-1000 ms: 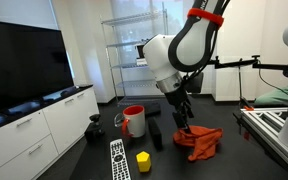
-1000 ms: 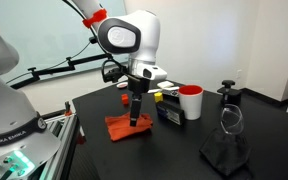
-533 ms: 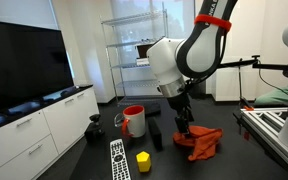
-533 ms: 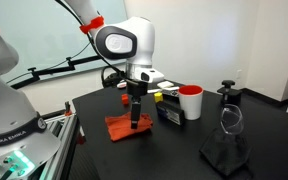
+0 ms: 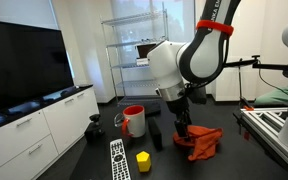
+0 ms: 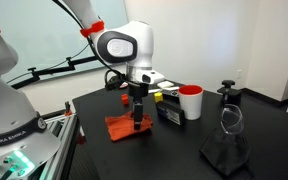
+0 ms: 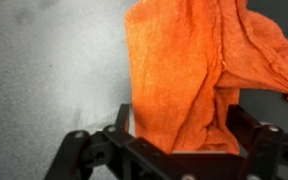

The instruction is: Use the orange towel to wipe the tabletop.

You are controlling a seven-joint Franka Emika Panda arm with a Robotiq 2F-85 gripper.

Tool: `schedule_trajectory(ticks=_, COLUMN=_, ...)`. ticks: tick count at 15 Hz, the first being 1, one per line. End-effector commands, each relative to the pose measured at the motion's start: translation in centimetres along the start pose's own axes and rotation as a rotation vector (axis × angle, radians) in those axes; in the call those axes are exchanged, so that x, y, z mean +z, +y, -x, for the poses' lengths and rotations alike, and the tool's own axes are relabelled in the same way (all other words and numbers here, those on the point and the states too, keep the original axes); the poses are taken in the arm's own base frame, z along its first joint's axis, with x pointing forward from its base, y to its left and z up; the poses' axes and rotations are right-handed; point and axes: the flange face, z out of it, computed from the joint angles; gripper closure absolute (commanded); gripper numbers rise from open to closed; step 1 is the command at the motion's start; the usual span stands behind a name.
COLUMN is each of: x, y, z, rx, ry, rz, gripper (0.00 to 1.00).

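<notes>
The orange towel (image 5: 200, 142) lies bunched on the black tabletop (image 6: 184, 150) and shows in both exterior views (image 6: 122, 128). My gripper (image 5: 184, 128) points straight down into the towel's edge (image 6: 136, 120). In the wrist view the gripper (image 7: 181, 135) has a thick fold of the towel (image 7: 184, 70) filling the gap between its fingers, and the fabric spreads away over the grey-looking tabletop (image 7: 44, 70). The jaws stand on both sides of the fold and are wide open.
A red-and-white mug (image 5: 133, 121) stands near the towel (image 6: 190, 103). A remote control (image 5: 118, 158), a yellow object (image 5: 143, 160) and a black bar (image 5: 156, 133) lie close by. A dark cloth (image 6: 226, 150) and a black box (image 6: 169, 108) are also on the table.
The arm's upper links have shifted slightly, while the gripper stays down on the towel at nearly the same spot.
</notes>
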Motion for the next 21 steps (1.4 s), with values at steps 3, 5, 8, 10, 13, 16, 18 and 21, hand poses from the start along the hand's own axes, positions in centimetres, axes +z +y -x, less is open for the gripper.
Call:
schedule_trajectory(ticks=3, x=-0.5, y=-0.1, z=0.0, rx=0.007, ry=0.026, rz=0.014, gripper=0.32)
schedule_trajectory(ticks=5, x=-0.5, y=-0.1, z=0.0, rx=0.009, ry=0.028, rz=0.014, gripper=0.50)
schedule_trajectory(ticks=8, x=-0.5, y=-0.1, z=-0.1, rx=0.010, ry=0.028, rz=0.015, gripper=0.72)
schedule_trajectory(ticks=10, x=-0.5, y=-0.1, z=-0.1, rx=0.010, ry=0.030, rz=0.015, gripper=0.88)
schedule_trajectory(ticks=13, x=-0.7, y=-0.2, z=-0.1, rx=0.014, ry=0.037, rz=0.011, gripper=1.00)
schedule_trajectory(ticks=16, x=-2.1, y=0.2, z=-1.4, rx=0.052, ry=0.047, rz=-0.013, gripper=0.98)
schedule_trajectory(ticks=18, x=-3.3, y=1.2, z=-3.0, rx=0.098, ry=0.055, rz=-0.035, gripper=0.97)
schedule_trajectory(ticks=21, x=-5.2, y=3.3, z=-5.7, rx=0.188, ry=0.060, rz=-0.077, gripper=0.98)
